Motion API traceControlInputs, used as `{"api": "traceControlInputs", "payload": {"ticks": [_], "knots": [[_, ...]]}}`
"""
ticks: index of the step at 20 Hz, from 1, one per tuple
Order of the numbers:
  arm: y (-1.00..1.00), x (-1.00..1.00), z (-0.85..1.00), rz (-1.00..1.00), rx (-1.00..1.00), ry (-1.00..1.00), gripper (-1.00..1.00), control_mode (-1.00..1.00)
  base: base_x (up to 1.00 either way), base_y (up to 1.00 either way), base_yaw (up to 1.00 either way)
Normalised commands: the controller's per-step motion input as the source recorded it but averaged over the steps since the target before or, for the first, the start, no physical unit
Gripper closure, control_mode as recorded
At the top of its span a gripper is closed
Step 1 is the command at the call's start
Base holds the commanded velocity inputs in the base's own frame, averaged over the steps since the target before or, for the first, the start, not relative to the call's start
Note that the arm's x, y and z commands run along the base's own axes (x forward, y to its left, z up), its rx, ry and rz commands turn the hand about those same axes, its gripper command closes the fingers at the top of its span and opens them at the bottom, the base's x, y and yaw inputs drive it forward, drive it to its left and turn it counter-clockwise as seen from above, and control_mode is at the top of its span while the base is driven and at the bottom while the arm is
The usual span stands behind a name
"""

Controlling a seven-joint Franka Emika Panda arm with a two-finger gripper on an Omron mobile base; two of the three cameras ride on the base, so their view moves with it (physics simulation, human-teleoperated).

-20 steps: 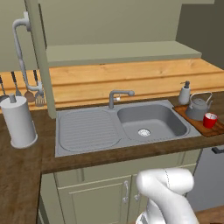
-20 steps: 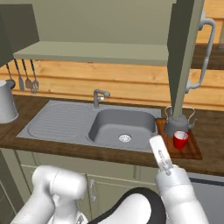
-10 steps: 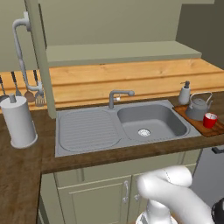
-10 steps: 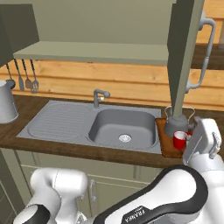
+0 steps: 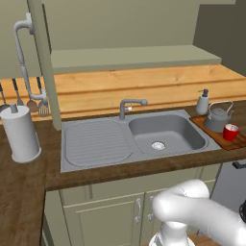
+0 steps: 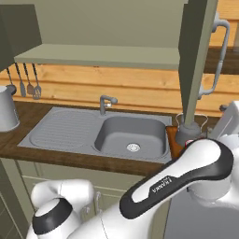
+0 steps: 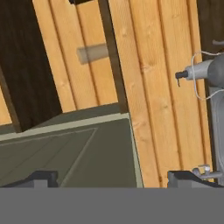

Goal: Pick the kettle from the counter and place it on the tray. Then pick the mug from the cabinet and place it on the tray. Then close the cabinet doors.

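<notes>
The grey kettle (image 5: 218, 116) and the red mug (image 5: 230, 132) both stand on the reddish-brown tray (image 5: 215, 135) at the right end of the counter (image 5: 29, 192). Both cabinet doors stand open: the left door (image 5: 44, 62) edge-on, the right door (image 6: 198, 60) with its curved handle (image 6: 219, 51). From the right base view the right door hides part of the kettle (image 6: 189, 125). The hand view is rolled; my gripper (image 7: 113, 179) is open with nothing between its tips, close over an olive-green door panel (image 7: 65, 148), the kettle (image 7: 205, 72) at the right edge.
A steel sink (image 5: 163, 134) with faucet (image 5: 127, 106) and drainboard sits mid-counter. A soap bottle (image 5: 203, 102) stands behind the tray. A tall grey-white cylinder (image 5: 19, 134) is at the left, utensils (image 5: 33, 103) hang behind it. My arm (image 6: 186, 175) crosses in front of the tray.
My arm has swung to the right, from in front of the tray to the far right beside the open right door. Kettle, mug and doors have not moved.
</notes>
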Motion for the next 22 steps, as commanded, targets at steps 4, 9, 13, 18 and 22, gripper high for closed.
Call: {"api": "traceControlInputs", "payload": {"ticks": [4,9,13,18,22], "knots": [[0.33,0.31,0.17,0.07,0.0,0.17,-1.0,-1.0,0.0,0.0,0.0],[0.59,0.19,0.3,0.04,0.0,0.11,-1.0,-1.0,0.0,0.0,0.0],[0.74,0.0,0.33,0.0,0.0,0.07,-1.0,-1.0,0.0,0.0,0.0],[0.84,-0.01,0.25,0.0,-0.01,0.04,-1.0,-1.0,0.0,0.0,0.0],[1.0,0.07,0.06,0.0,-0.03,0.08,-1.0,-1.0,0.0,0.0,0.0]]}}
